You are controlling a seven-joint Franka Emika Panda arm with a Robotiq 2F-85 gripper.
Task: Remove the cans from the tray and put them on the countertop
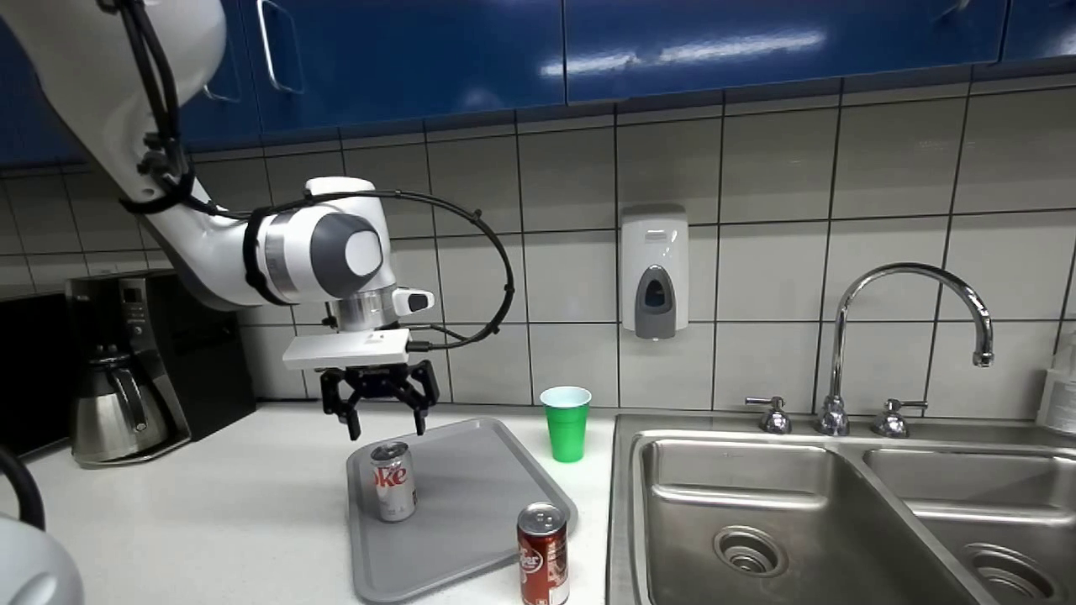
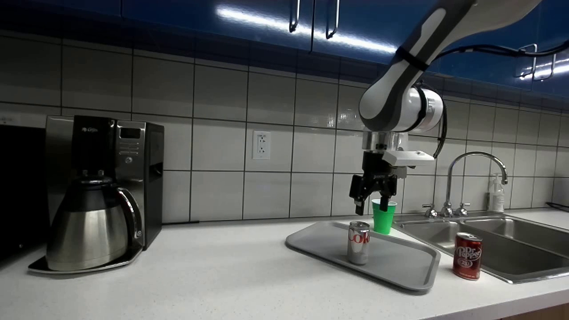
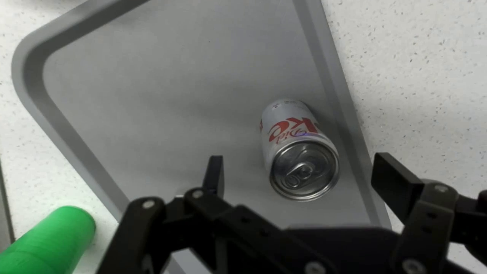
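The silver-white can with red lettering [image 3: 291,125] stands upright on the grey tray [image 1: 479,470], close to one of its long rims. Above it my gripper [image 1: 387,430] points down with its jaws wide apart, touching nothing. In the wrist view the can's silver lid [image 3: 304,170] shows between the two fingers, nearer the camera than its base. The dark red-brown can [image 2: 467,256] stands upright on the white countertop [image 2: 222,275], off the tray, between the tray and the sink. Both cans show in both exterior views; the red-brown one is out of the wrist view.
A green cup [image 1: 567,424] is on the countertop just behind the tray, near the tiled wall. The steel sink [image 1: 748,504] with its tall faucet [image 1: 912,273] lies beyond the red-brown can. A coffee maker [image 2: 102,191] stands at the opposite end, and blue cabinets [image 1: 403,59] hang overhead.
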